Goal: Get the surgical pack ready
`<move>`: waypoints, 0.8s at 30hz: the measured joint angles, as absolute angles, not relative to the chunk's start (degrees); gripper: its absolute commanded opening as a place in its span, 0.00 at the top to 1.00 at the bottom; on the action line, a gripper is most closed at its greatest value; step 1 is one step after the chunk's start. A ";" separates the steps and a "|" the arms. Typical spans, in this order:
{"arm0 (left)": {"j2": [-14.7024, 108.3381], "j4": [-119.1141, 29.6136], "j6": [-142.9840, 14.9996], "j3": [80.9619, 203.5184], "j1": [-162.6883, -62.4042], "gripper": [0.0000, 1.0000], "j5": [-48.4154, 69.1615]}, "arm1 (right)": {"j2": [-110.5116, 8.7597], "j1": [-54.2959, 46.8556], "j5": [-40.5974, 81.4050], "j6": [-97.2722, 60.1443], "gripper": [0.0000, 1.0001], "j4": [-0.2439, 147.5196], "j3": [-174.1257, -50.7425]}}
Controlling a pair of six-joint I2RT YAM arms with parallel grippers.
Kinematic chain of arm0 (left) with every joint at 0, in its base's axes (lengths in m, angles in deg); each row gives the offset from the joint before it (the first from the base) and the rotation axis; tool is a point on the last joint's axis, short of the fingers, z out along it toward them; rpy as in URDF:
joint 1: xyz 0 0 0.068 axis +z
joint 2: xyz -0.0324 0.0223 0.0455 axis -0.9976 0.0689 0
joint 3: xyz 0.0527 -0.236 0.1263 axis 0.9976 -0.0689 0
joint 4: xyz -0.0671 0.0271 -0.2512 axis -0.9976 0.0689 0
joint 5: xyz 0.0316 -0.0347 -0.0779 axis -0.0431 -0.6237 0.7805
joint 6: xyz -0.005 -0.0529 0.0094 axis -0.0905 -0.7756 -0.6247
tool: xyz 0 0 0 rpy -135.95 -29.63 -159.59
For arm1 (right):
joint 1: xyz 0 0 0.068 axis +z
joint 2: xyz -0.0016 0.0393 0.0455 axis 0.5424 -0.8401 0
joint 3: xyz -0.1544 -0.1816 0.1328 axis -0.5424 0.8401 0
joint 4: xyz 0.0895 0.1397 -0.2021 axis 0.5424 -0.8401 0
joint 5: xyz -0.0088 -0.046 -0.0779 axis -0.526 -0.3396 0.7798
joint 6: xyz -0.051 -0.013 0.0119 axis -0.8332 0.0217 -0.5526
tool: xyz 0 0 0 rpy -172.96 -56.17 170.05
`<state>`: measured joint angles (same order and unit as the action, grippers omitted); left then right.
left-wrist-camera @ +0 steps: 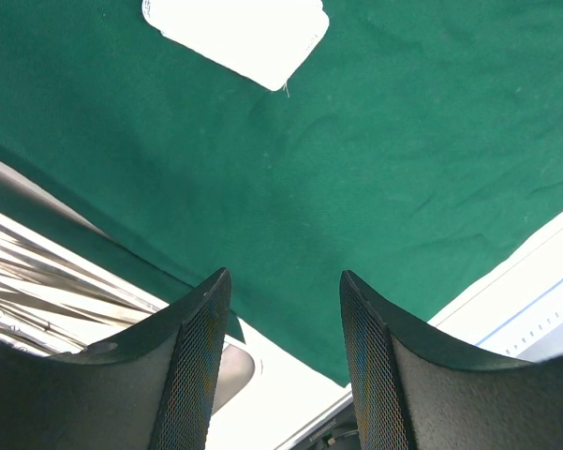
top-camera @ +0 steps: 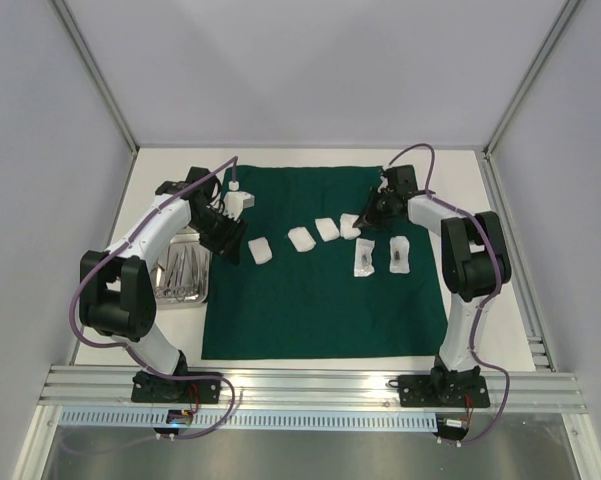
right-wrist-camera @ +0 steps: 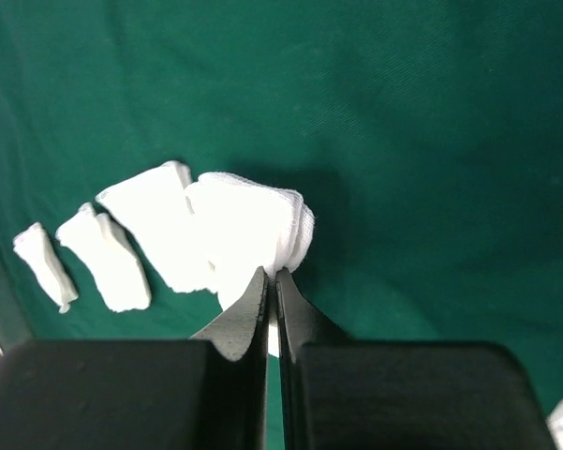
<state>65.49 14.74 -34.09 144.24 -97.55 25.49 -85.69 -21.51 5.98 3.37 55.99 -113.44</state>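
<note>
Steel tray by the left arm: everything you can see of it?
Small rectangular tray of shiny metal, rounded corners, raised rim. It lies flat on the white table, right beside the green cloth's left edge. Slim metal instruments lie inside it. The left arm passes over its far end.

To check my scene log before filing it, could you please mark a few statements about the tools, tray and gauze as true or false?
1. The left tool is open and holds nothing. True.
2. The steel tray sits in the middle of the green drape. False: it lies off the drape, by its left edge.
3. The right tool is shut, pinching the edge of a gauze pad. True.
4. The steel tray is empty. False: metal instruments lie in it.
</note>
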 measured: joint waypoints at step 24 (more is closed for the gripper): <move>65.49 14.72 -34.09 144.22 -97.55 0.41 24.44 | -80.71 -14.65 1.72 7.85 1.00 61.28 -113.09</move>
